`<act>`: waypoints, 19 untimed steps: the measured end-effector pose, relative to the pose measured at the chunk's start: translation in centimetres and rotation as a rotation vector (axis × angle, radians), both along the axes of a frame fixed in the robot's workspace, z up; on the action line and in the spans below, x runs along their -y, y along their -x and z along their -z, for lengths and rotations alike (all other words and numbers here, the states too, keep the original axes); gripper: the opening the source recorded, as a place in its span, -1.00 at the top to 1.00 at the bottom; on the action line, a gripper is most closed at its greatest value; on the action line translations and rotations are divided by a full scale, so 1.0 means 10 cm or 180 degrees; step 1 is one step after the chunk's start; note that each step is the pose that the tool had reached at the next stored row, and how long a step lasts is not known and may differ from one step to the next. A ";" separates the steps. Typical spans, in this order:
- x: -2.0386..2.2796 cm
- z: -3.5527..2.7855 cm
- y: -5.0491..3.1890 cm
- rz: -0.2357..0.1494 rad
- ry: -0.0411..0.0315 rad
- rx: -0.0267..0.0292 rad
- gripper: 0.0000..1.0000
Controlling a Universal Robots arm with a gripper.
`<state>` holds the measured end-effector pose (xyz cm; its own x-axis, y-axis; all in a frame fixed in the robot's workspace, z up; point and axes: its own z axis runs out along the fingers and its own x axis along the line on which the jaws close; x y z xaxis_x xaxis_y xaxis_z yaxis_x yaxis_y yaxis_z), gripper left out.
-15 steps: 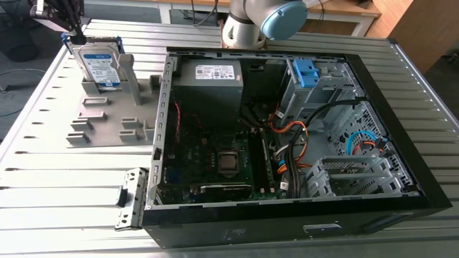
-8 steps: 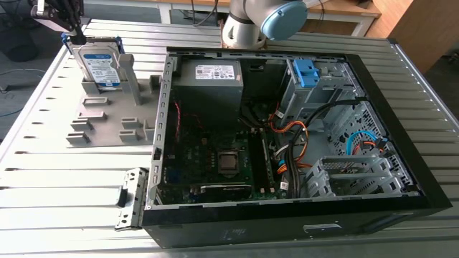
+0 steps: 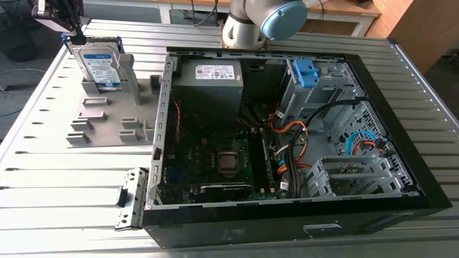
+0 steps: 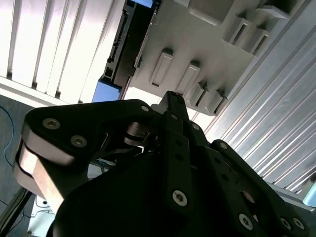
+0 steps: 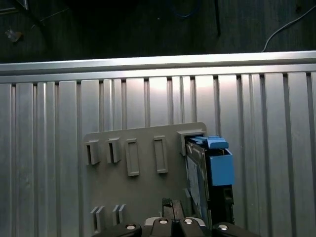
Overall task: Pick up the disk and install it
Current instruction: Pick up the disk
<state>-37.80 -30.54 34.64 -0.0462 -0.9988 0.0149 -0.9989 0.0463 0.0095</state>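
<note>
The disk (image 3: 100, 64) stands on edge in a slot of the grey holder plate (image 3: 107, 126) at the exterior view's far left. It is silver with a white-and-blue label and a blue bracket around it. My gripper (image 3: 74, 35) hangs just above the disk's far upper corner. In the first wrist view the disk (image 5: 197, 173) with its blue bracket sits just beside the gripper body (image 5: 173, 222), over the holder plate (image 5: 133, 182). The second wrist view shows the black gripper linkage (image 4: 170, 163) in front of the disk's dark edge (image 4: 131, 44).
An open black computer case (image 3: 287, 226) lies on the slatted metal table (image 3: 64, 177), to the exterior view's right of the holder. Inside are a grey power-supply box (image 3: 212, 80), a blue latch (image 3: 305, 72), a drive cage and cables. The arm's base (image 3: 248, 27) stands behind the case.
</note>
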 end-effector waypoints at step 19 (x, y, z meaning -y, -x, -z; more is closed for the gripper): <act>-0.001 0.001 0.000 -0.0120 -0.0161 0.0003 0.79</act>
